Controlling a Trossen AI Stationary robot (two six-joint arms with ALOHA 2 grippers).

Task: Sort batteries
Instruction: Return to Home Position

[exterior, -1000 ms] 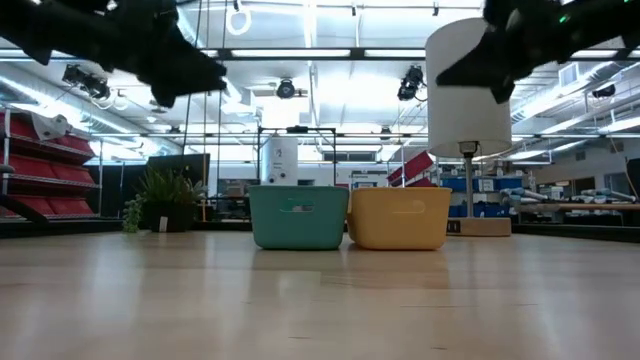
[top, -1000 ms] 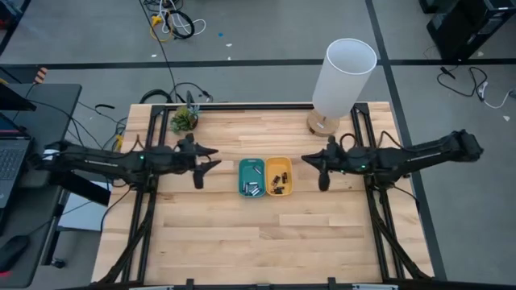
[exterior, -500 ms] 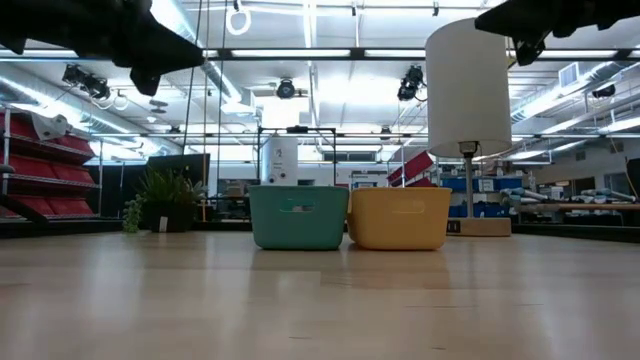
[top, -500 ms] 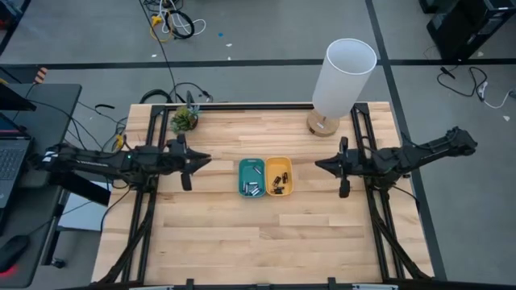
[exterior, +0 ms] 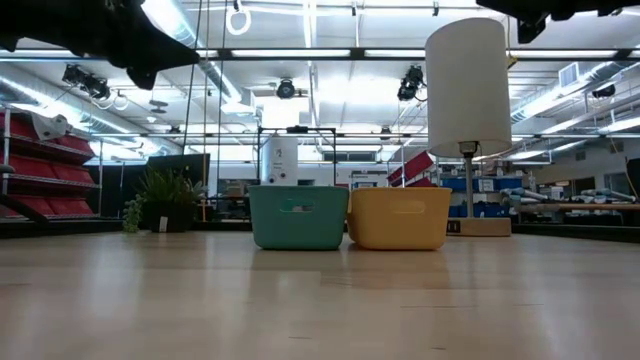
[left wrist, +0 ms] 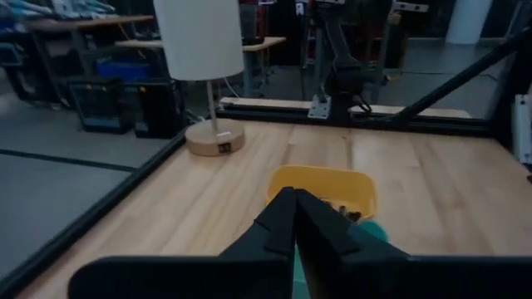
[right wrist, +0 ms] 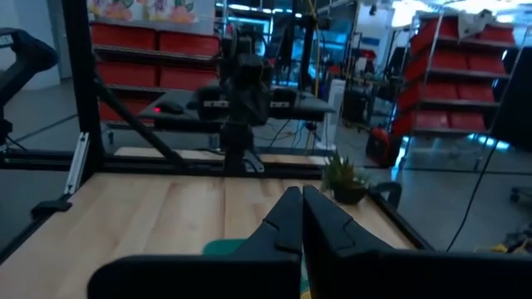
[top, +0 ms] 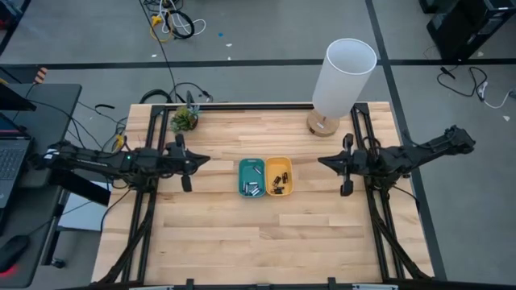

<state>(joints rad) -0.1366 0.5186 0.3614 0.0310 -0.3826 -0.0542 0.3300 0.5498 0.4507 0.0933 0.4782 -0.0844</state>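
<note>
A teal tray (top: 251, 178) and a yellow tray (top: 279, 176) stand side by side at the table's middle. Silvery batteries (top: 252, 190) lie in the teal tray and dark batteries (top: 279, 186) in the yellow one. My left gripper (top: 206, 159) hovers left of the teal tray, shut and holding nothing. My right gripper (top: 322, 163) hovers right of the yellow tray, also shut and holding nothing. Both are high above the table. The left wrist view shows shut fingers (left wrist: 283, 218) before the yellow tray (left wrist: 328, 184); the right wrist view shows shut fingers (right wrist: 320, 218).
A white lamp (top: 343, 76) stands at the far right of the table and a small potted plant (top: 184, 119) at the far left. Black frame rails (top: 379, 217) run along both sides. Bare wood lies between the trays and the near edge (top: 258, 242).
Both grippers have drawn back from the trays and risen: the left toward the table's left edge, the right toward its right edge. The left gripper's fingers have shut. The trays and batteries have not moved.
</note>
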